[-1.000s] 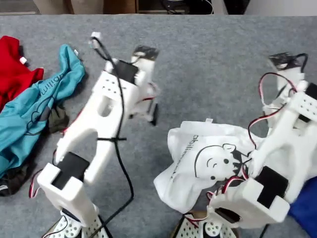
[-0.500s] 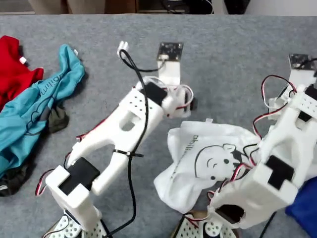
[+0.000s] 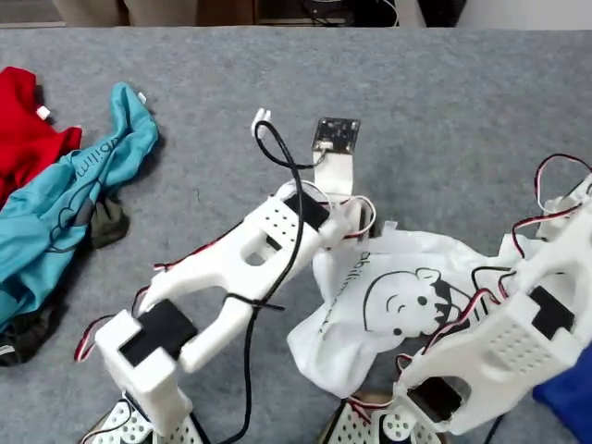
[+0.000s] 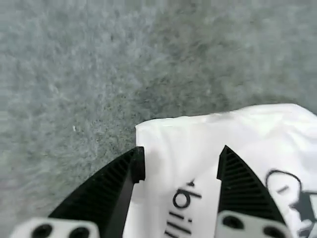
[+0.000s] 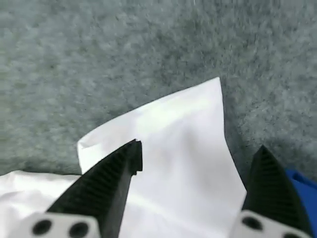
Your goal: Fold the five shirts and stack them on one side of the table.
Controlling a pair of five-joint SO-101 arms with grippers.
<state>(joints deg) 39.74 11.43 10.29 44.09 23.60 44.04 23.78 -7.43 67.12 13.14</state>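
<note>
Now at the front middle of the grey table [image 3: 444, 111]: white shirt [image 3: 388, 296], crumpled, cartoon print facing up. Left claw [image 4: 182, 153] released, fingers spread above the shirt's far corner, lettering between them. Right claw [image 5: 199, 148] likewise released, spread wide above a flat white flap at the shirt's other side, blue shirt [image 3: 569, 393] just beside. Over at the far left edge: teal shirt [image 3: 65, 203] heaped on a dark garment [image 3: 106, 222], red shirt [image 3: 23, 129] touching, well apart from the white one.

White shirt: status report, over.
Left gripper open over white shirt corner. Right gripper open over another corner. Shirt crumpled, unfolded. Teal shirt, red shirt heaped aside.
</note>
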